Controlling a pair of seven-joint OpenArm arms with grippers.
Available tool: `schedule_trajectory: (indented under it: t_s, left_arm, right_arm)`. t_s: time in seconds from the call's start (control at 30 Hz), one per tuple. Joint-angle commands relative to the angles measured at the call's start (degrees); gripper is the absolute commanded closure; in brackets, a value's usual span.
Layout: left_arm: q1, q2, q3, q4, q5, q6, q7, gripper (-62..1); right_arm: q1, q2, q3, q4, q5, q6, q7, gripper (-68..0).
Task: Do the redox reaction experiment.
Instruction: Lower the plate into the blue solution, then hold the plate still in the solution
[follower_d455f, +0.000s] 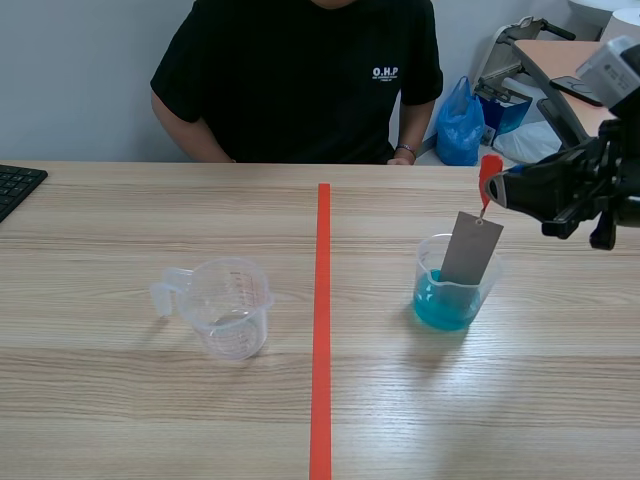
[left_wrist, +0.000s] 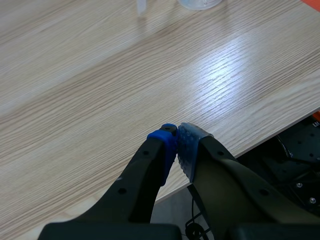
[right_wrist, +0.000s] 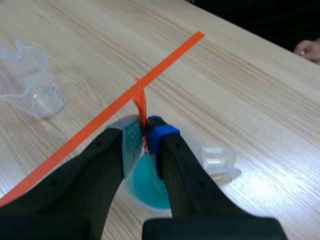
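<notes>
Table: light wood table (follower_d455f: 150, 400), with an orange tape line (follower_d455f: 322, 330) running down the middle, away from me.
Background: a person (follower_d455f: 300, 80) in a black T-shirt sits across the table. A keyboard (follower_d455f: 15, 185) corner shows at the far left, and a blue bag (follower_d455f: 460, 125) sits behind on the right.
Right tool (right_wrist: 145, 132): my fingers are clamped on a red tab (right_wrist: 141, 102). The pads pinch its lower part and the rest sticks out past them. I'm holding it raised above the table, right of the tape line.
Grey strip (follower_d455f: 472, 248): a flat grey piece hanging below the red tab, tilted, with its lower end inside the blue cup. I can't tell if it actually touches the liquid.
Blue cup (follower_d455f: 455, 290): clear plastic, upright, with blue liquid in the lower part. It stands right of the tape line, directly under my right tool.
Empty cup (follower_d455f: 228, 305): a clear measuring cup, upright, handle toward the left. It stands left of the tape line, well apart from the blue cup.
Left tool (left_wrist: 176, 137): closed on nothing, pads touching. It hangs over the near edge of the table, with the empty cup well ahead of it. My left arm doesn't show in the scene view.
</notes>
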Motion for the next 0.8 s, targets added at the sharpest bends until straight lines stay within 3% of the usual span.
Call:
schedule_trajectory:
  t_s: [0.0,0.2,0.77]
  left_arm:
    - [0.28,-0.17,-0.48,0.98,-0.59,0.0,-0.63,-4.0]
    - [0.26,-0.17,-0.48,0.98,-0.61,0.0,-0.68,-4.0]
    - [0.26,-0.17,-0.48,0.98,-0.76,-0.04,-0.66,-4.0]
  right_arm:
    - [1.11,0.31,-0.07,-0.07,-0.92,0.44,1.25,-1.5]
    - [1.14,-0.63,-1.07,-1.9,-4.72,0.44,3.93,-1.5]
    - [1.14,-0.63,-1.2,-1.92,-5.57,0.44,4.28,-1.5]
